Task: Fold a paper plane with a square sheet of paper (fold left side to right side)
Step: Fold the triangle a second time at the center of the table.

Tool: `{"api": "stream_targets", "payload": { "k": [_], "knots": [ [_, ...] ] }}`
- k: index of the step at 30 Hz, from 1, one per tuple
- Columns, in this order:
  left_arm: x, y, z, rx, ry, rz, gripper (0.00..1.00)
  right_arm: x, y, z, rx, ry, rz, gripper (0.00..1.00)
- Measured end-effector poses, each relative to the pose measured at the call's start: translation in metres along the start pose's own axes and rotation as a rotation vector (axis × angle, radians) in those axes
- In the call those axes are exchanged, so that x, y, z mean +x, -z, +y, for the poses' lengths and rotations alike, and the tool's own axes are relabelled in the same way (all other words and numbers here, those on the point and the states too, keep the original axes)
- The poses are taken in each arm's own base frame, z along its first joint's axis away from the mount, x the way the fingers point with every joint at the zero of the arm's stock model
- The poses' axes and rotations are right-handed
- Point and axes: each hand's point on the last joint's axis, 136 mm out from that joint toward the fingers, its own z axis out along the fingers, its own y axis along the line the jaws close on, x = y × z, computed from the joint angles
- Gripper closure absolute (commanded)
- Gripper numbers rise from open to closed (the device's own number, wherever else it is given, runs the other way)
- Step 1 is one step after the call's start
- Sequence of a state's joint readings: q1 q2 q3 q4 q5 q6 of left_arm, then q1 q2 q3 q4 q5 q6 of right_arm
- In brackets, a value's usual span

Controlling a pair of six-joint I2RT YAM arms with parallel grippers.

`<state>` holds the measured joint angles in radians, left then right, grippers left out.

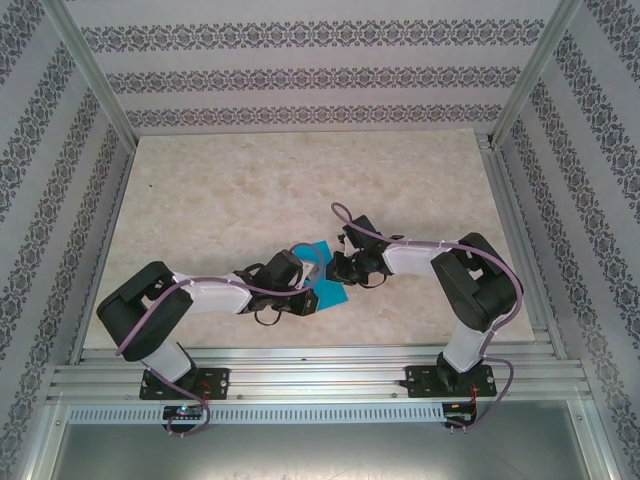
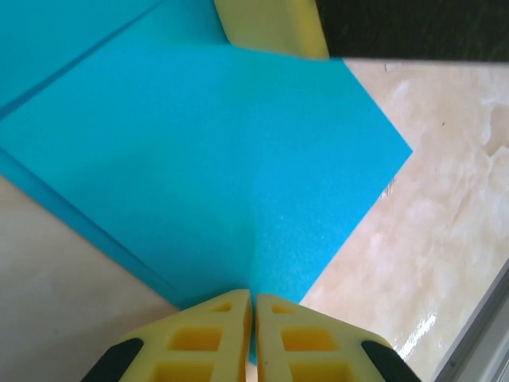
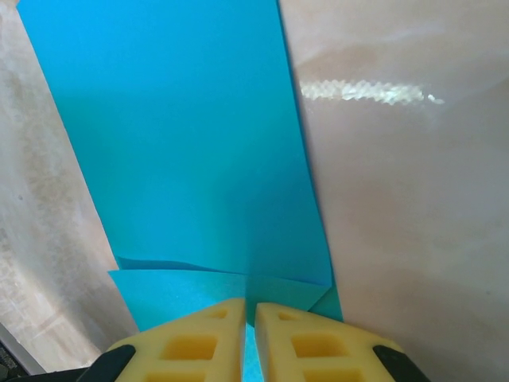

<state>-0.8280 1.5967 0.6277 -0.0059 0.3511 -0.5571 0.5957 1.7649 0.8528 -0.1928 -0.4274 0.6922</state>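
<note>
**A:** Where is the square sheet of paper?

**B:** On the near-middle of the beige marble-look tabletop, between the 2 grippers. From above, cyan patches show around them.

**A:** Flat?

**B:** Not wholly. In the right wrist view a lower layer's edge juts out beneath the top layer, close to the fingers. The left wrist view shows a second edge running along the lower left.

**A:** The left gripper?

**B:** Its 2 yellow fingers are slightly apart at a corner of the sheet.

**A:** And the right gripper?

**B:** Slightly open at the paper's edge, with a cyan sliver between the fingers. The left wrist view shows a yellow finger at the sheet's far edge.
</note>
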Motion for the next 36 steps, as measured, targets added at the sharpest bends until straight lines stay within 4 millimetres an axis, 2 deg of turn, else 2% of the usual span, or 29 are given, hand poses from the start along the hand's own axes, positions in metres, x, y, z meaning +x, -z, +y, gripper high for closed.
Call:
{"api": "stream_targets", "payload": {
  "k": [11, 13, 18, 20, 26, 36],
  "knots": [
    [0.011, 0.002, -0.004, -0.004, -0.017, 0.035, 0.88, 0.000, 0.000, 0.000, 0.002, 0.006, 0.008, 0.85],
    [0.016, 0.004, -0.005, -0.006, -0.019, 0.049, 0.91, 0.000, 0.000, 0.000, 0.002, 0.006, 0.008, 0.85],
    [0.043, 0.021, -0.004, -0.025, 0.007, 0.131, 0.95, 0.000, 0.000, 0.000, 0.002, 0.006, 0.009, 0.85],
    [0.044, 0.028, -0.003, -0.025, 0.019, 0.135, 0.96, 0.000, 0.000, 0.000, 0.002, 0.006, 0.009, 0.85],
    [0.021, 0.036, -0.005, -0.016, 0.047, 0.095, 0.98, 0.000, 0.000, 0.000, 0.002, 0.008, 0.009, 0.85],
    [-0.029, 0.026, -0.025, 0.025, 0.005, 0.036, 0.99, 0.000, 0.000, 0.000, 0.004, 0.007, 0.012, 0.85]
  ]
}}
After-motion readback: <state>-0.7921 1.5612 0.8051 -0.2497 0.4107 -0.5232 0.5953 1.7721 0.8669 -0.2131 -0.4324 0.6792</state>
